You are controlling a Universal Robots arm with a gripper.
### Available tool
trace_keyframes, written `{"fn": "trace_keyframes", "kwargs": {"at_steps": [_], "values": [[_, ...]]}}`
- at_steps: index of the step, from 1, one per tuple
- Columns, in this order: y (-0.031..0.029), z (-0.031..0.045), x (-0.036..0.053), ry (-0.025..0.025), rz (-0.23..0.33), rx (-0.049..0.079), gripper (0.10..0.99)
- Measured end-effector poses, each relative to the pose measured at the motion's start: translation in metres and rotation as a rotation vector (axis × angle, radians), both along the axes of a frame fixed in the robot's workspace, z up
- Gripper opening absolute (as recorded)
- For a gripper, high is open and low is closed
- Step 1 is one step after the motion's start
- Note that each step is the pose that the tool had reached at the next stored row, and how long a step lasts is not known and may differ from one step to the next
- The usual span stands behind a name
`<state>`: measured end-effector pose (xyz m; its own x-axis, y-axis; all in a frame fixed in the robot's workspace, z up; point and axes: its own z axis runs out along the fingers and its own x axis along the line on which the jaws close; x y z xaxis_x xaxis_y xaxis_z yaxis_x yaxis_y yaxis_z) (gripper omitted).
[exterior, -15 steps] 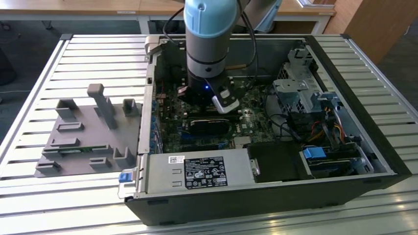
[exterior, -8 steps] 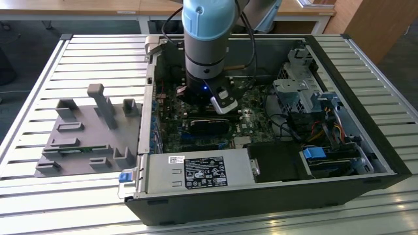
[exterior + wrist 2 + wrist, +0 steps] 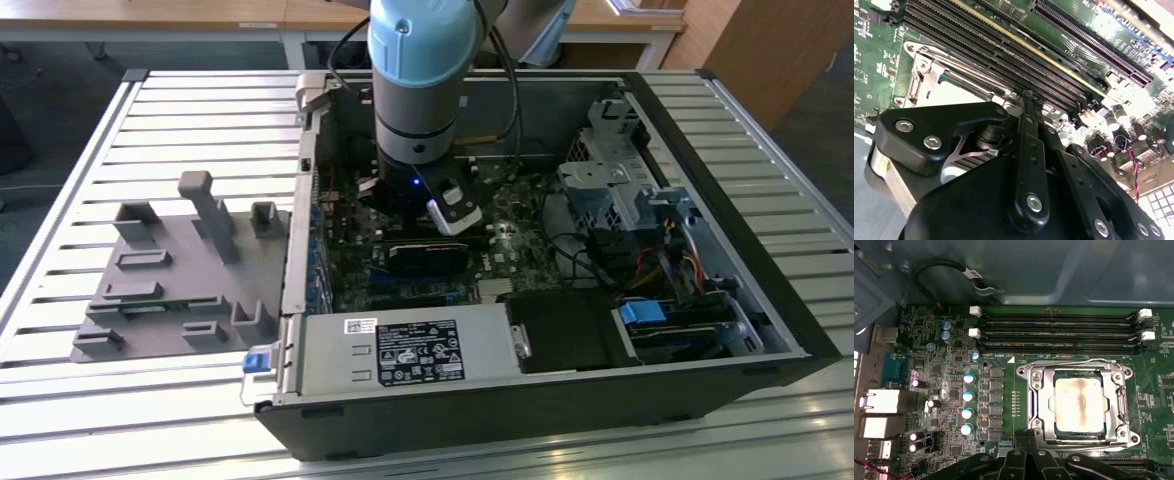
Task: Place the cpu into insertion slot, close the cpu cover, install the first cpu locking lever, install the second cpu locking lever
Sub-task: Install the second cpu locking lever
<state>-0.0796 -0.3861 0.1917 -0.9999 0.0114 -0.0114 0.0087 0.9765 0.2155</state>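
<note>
- Silver cpu [image 3: 1078, 405] lies in the insertion slot [image 3: 1060, 432], under the closed cpu cover [image 3: 1041, 395].
- My tool [image 3: 1026, 452] hovers just beside it; it is closed and empty.

Light blue and silver robot arm with a black linkage gripper

In the exterior view, the arm [image 3: 420, 85] at top centre has a pale blue joint cap over a silver-grey tube, then a black wrist with a small blue light and a white-and-black module. In the second wrist view, the gripper [image 3: 1026, 102] has matte black link bars with silver screw heads.
</note>
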Motion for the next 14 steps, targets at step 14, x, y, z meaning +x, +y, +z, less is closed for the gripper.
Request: {"fn": "trace_keyframes", "kwargs": {"at_steps": [14], "values": [[0.0001, 0.0131, 0.0000, -0.0003, 0.000, 0.000, 0.106]]}}
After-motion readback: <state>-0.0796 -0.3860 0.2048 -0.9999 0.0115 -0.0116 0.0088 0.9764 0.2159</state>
